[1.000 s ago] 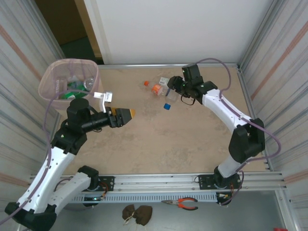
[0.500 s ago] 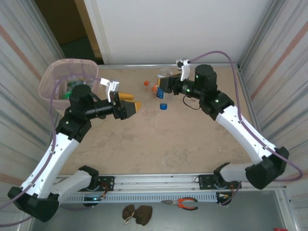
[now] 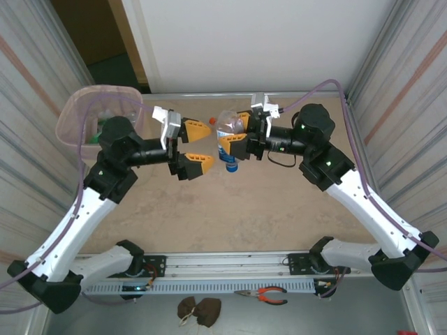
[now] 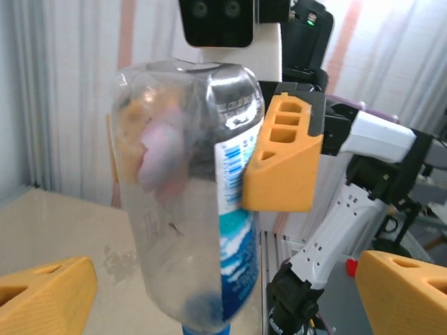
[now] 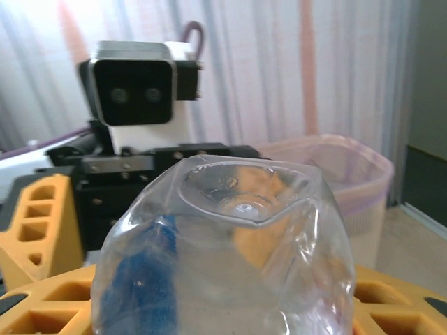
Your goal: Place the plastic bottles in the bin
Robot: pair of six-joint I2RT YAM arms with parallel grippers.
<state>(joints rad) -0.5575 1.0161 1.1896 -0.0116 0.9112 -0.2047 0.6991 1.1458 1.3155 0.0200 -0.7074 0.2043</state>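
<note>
Bottle (image 3: 225, 129): clear, with a blue-and-white label, held in the air above the counter (image 3: 230, 216) between the two arms. It isn't resting on anything.

The right gripper (image 3: 234, 132) is clamped across its labelled middle. In the left wrist view, one orange finger (image 4: 283, 157) presses flat against the label.

Orientation: long axis close to vertical with a slight lean. The dimpled base is up and the blue cap (image 4: 202, 329) points down at the counter.

The left gripper (image 3: 198, 146) faces the bottle from just beside it, jaws spread wide, one finger on each side of the bottle's line and neither touching.

My reading: this is a handover. The bin (image 3: 98, 89) stands at the far left corner behind the left arm (some bottles already lie in it), well away from the right arm, so the bottle is being offered broadside for the left jaws to close on.
</note>
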